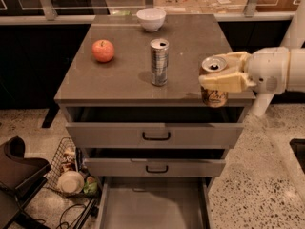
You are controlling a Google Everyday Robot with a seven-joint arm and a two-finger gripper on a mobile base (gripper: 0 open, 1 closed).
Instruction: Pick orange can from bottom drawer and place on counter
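gripper (215,74) of mine is clamped round the orange can (214,97), held at the front right edge of the counter (124,75), well above the open bottom drawer (152,206). i'd carry it inward, keep it upright, lower until seated, then let go.

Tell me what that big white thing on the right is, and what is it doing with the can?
That is a robot's arm. At its end is a gripper, a hand with two fingers. It is closed around a short orange can and holds it at the front right corner of the counter. I cannot tell if the can touches the top. The one camera looks down on it all from the front. On the counter sit an apple, a tall silver can and a white bowl. Down below, the lowest drawer is pulled open.
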